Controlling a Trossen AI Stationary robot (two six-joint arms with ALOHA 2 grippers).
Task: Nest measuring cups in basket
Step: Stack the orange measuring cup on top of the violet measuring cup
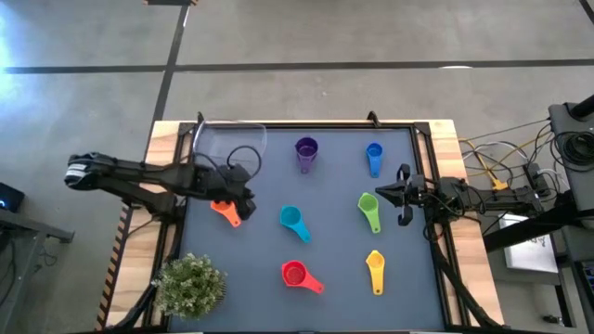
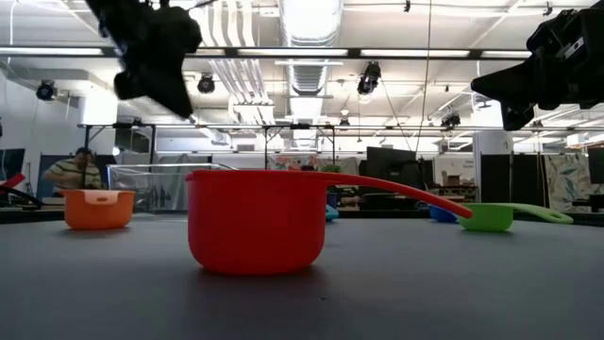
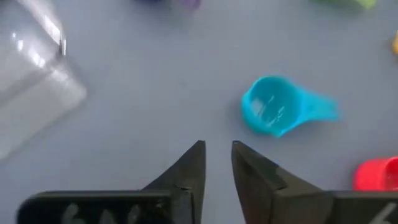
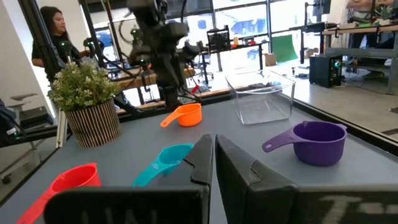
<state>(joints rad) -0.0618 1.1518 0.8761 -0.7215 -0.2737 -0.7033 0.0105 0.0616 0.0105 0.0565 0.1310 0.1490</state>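
Six cups lie apart on the dark mat: purple, blue, green, teal, red and yellow. The orange cup stands upright just below my left gripper, near the clear basket at the far left corner. My left gripper hovers above the mat, open by a narrow gap and holding nothing. The teal cup lies ahead of it. My right gripper is shut and empty, raised at the mat's right side beside the green cup.
A small bushy plant in a striped pot stands at the near left corner. Raised black rails edge the mat. Bare mat shows between the cups at the centre. A person stands in the room beyond the table.
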